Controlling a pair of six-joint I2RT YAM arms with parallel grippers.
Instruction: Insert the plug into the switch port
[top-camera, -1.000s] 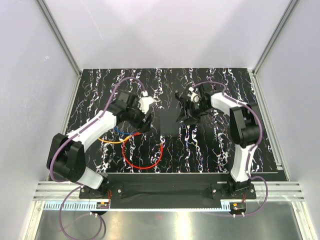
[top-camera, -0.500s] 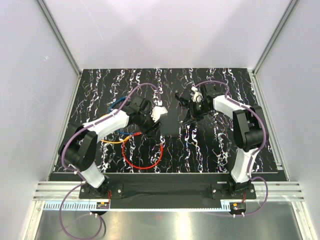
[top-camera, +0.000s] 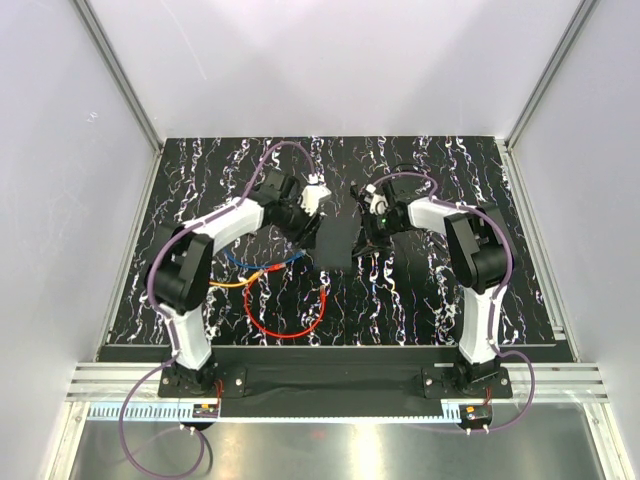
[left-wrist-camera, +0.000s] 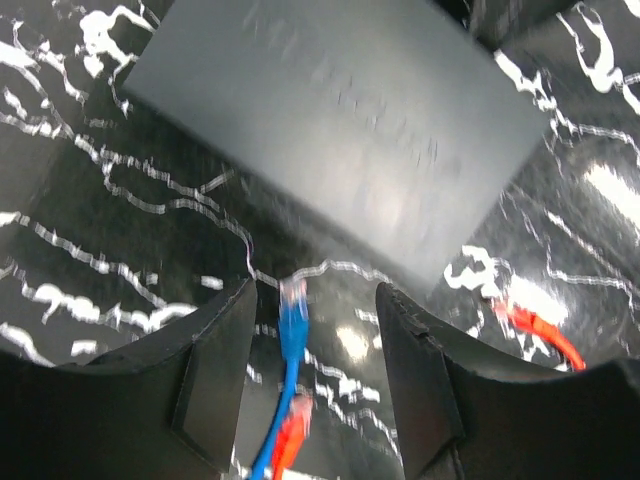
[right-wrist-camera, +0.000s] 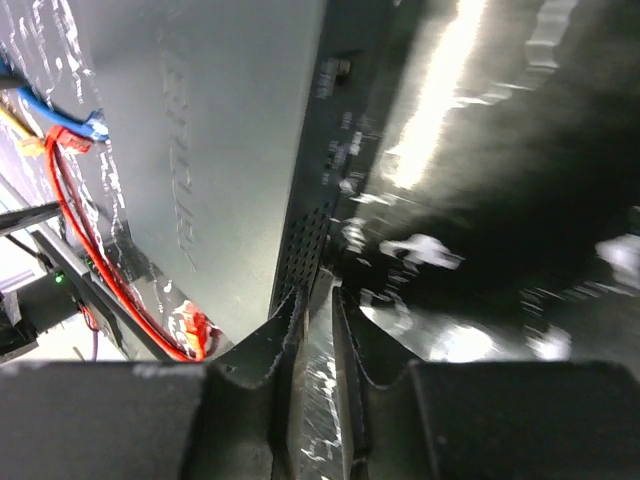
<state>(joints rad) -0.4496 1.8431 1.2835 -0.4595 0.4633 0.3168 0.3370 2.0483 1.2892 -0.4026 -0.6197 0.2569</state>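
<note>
- Left pincer: jaws wide, straddling the blue plug, pads clear of it. It is probably lined up to grasp.
- Right pincer: jaws narrowed to a slit at the right edge of the black box, probably to steady it.
- The box lies mid-table between both pincers, just beyond the plug.
- The port cannot be made out because the box edge is dark and blurred. The right pincer pinches nothing.

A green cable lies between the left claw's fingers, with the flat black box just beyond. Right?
Not green: the left wrist view shows a blue cable between the fingers of the left claw. The flat black box does lie just beyond.
</note>
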